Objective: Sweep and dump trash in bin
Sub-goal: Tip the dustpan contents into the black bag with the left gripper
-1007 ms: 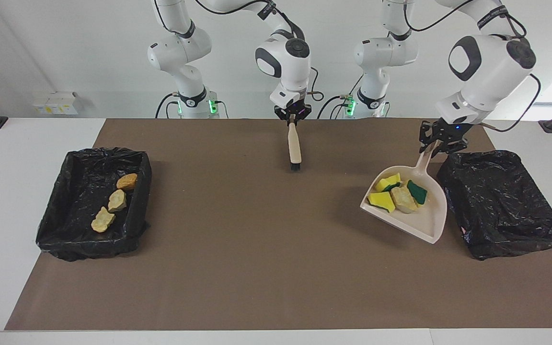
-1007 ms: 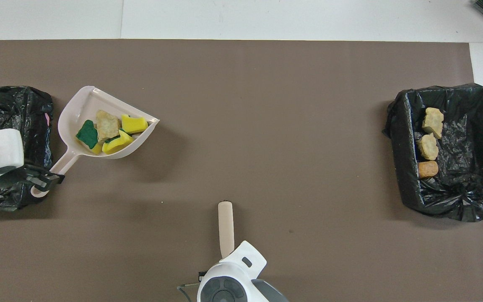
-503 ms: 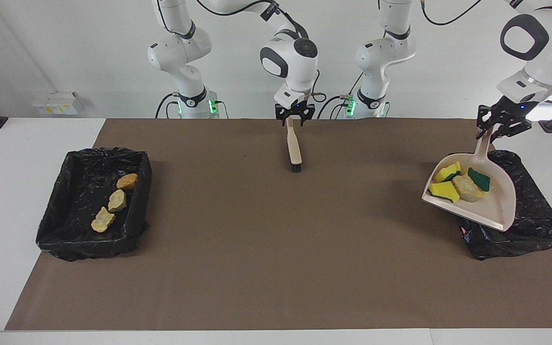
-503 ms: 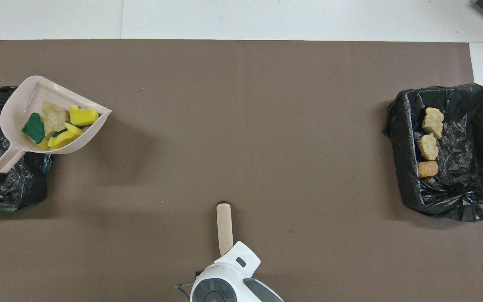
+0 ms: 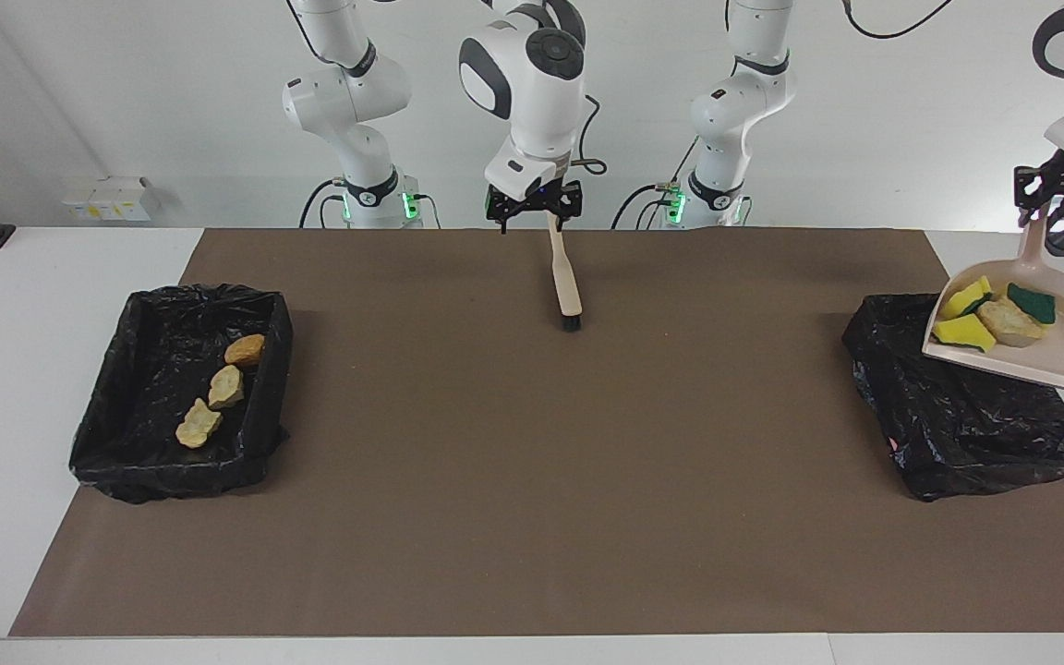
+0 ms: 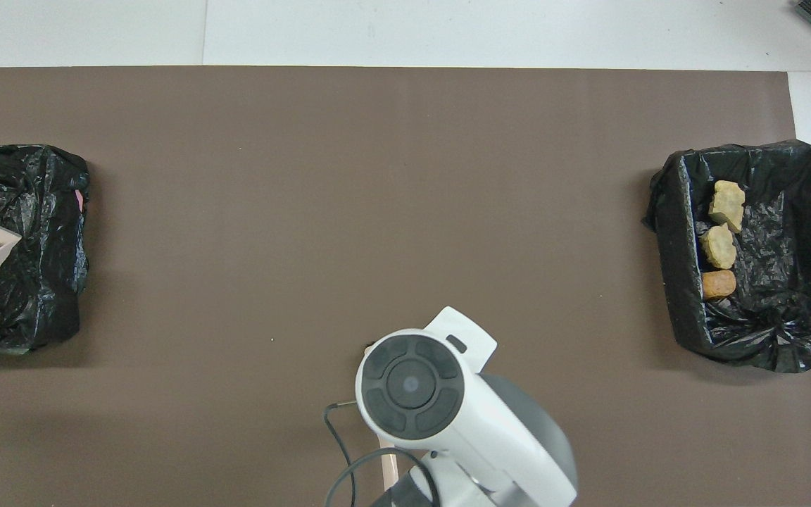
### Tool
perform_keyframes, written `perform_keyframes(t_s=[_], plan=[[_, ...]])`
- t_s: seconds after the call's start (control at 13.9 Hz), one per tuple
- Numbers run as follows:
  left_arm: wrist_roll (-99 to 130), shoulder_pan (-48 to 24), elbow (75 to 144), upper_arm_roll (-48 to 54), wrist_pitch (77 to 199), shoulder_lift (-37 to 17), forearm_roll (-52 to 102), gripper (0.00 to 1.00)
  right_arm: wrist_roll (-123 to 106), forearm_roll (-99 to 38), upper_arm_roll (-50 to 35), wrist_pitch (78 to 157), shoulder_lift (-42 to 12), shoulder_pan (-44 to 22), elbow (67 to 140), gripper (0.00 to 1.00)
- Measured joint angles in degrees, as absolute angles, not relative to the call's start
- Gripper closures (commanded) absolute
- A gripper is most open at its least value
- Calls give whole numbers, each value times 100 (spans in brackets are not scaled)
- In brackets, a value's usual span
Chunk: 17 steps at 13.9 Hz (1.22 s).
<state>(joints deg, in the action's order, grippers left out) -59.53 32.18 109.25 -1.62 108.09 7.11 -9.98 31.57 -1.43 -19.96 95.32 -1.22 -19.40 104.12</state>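
My left gripper [image 5: 1063, 199] clenches the beige dustpan [image 5: 1040, 356] of sponge scraps [image 5: 964, 331] above the black-lined bin [image 5: 957, 416] | my right gripper [image 5: 533, 205], released, hangs over the brush [image 5: 565, 277].

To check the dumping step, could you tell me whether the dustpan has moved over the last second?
Yes. The dustpan has risen higher and travelled sideways, now over the black bin.
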Motion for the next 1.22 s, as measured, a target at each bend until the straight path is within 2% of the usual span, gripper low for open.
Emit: perform_keyframes(t_s=[0.36,0.72,1.22], plan=[[-6272,3185,10401,-122,11296,177,-2282,100,1240,10,-1874,9145,-30,-909,9856,0],[-6605,2913,10353,-19,11844,-128,-3399,100,-347,21,-1426,9057,-25,-5,9689,0],[-7149,2404,10029,9,11845,-138,-3713,100,-459,21,-638,9057,1,263,9647,0]])
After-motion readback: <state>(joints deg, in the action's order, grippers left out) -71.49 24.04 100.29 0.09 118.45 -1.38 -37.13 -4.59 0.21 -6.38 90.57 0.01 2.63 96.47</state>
